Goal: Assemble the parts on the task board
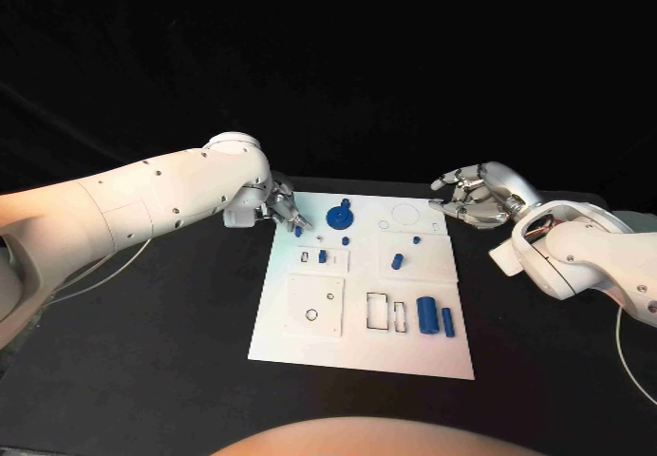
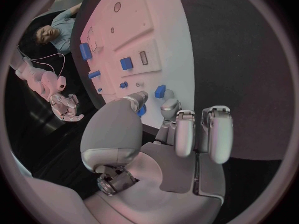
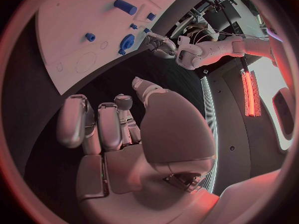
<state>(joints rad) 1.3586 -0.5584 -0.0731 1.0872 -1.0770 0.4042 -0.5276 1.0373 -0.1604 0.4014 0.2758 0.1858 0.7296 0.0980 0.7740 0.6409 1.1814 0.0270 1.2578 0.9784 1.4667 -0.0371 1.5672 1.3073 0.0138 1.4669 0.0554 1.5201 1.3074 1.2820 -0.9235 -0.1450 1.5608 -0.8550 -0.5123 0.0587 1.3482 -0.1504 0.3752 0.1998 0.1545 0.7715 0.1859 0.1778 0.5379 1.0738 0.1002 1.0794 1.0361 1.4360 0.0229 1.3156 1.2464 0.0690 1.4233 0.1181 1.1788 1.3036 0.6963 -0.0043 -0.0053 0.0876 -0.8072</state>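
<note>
- My left hand [image 1: 278,207] sits at the upper left corner of the task board [image 1: 309,342], left of centre in the head view; its fingertips hover above a small blue part [image 1: 297,229], just over the board's edge
- In my left wrist view the same hand [image 2: 168,134] shows its fingers [image 2: 185,134] curled side by side, with a bit of blue [image 2: 142,110] visible near the thumb tip
- My right hand [image 1: 473,197] hovers off the board's upper right corner, right of centre in the frame, fingers loosely curled and apart, holding nothing
- The board is a white plate lying in the middle of a black table [image 1: 151,361]
- On the board I count eight loose blue parts in the head view: one gear-like piece [image 1: 341,217] near the top, five small pegs [image 1: 394,260] across the middle, and two longer cylinders [image 1: 427,314] side by side at lower right
- Recesses show on the board as outlines: round ones at upper right, rectangular ones in the lower half
- Beyond the table the room is dark
</note>
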